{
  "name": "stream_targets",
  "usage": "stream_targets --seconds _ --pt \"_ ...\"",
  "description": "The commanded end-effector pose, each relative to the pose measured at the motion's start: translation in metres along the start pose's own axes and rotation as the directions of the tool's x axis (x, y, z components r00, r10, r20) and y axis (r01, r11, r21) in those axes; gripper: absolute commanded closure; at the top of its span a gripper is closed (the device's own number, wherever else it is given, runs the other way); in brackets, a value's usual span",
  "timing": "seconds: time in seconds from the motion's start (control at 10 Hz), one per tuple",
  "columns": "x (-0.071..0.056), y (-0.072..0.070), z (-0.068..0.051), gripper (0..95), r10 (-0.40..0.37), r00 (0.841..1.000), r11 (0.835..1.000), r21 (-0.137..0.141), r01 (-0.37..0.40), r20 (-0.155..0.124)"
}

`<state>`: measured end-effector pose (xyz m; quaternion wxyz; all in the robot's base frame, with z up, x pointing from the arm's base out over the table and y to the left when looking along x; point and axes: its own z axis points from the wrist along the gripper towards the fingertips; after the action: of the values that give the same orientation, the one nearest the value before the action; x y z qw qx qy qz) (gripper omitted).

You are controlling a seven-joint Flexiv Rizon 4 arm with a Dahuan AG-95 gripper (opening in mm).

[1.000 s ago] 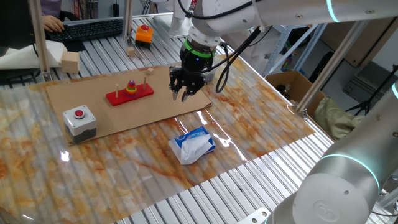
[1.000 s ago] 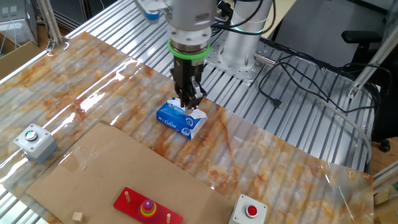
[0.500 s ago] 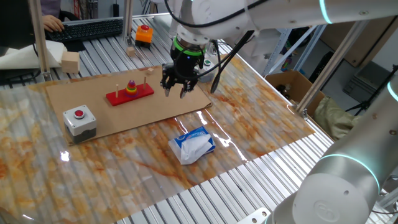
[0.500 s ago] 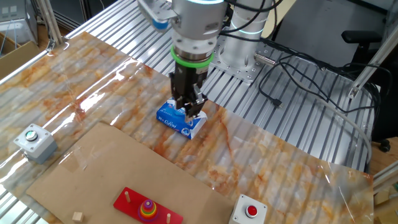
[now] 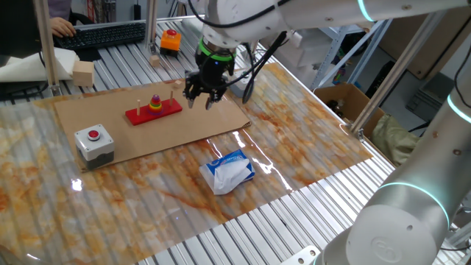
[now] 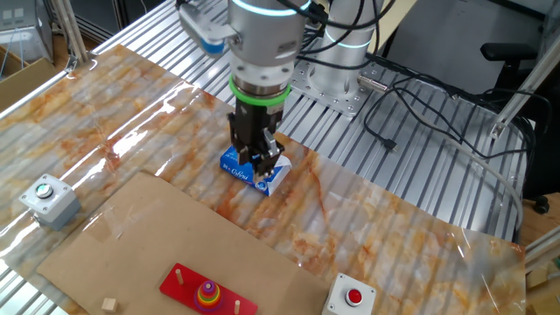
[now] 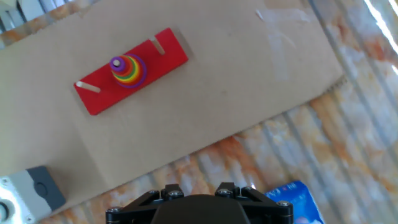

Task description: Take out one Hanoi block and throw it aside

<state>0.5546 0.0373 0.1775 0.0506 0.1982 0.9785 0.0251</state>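
The tiny purple ring [image 7: 117, 63] tops a stack of coloured rings on the middle peg of a flat red base [image 7: 168, 53]. It also shows in one fixed view [image 5: 155, 96] and the other fixed view [image 6: 208, 285]. My gripper [image 5: 200, 101] hangs in the air above the right part of the cardboard sheet, to the right of the red base [image 5: 173, 109] and apart from it. It looks open and empty. In the hand view only the gripper's body shows at the bottom edge, and the fingertips are out of frame.
A brown cardboard sheet [image 5: 147, 136] lies under the base. A grey box with a red button [image 5: 93, 140] sits at its near left corner. A blue tissue pack [image 5: 228, 171] lies on the marbled cover. An open carton [image 5: 342, 99] stands at the right.
My gripper has moved left and farther back, a little closer to the red base. Nothing else has moved.
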Motion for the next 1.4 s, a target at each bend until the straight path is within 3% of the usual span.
stream_targets --seconds 0.1,0.7,1.0,1.4 --pt "-0.007 0.007 0.001 57.0 -0.038 0.999 0.999 -0.002 0.038 -0.001" --pt "-0.027 0.009 0.008 57.0 -0.091 0.996 0.996 -0.005 0.091 0.012" --pt "-0.026 0.009 0.009 57.0 -0.09 0.996 0.996 -0.005 0.09 0.026" --pt "-0.026 0.009 0.009 57.0 -0.087 0.996 0.996 -0.006 0.087 0.023"
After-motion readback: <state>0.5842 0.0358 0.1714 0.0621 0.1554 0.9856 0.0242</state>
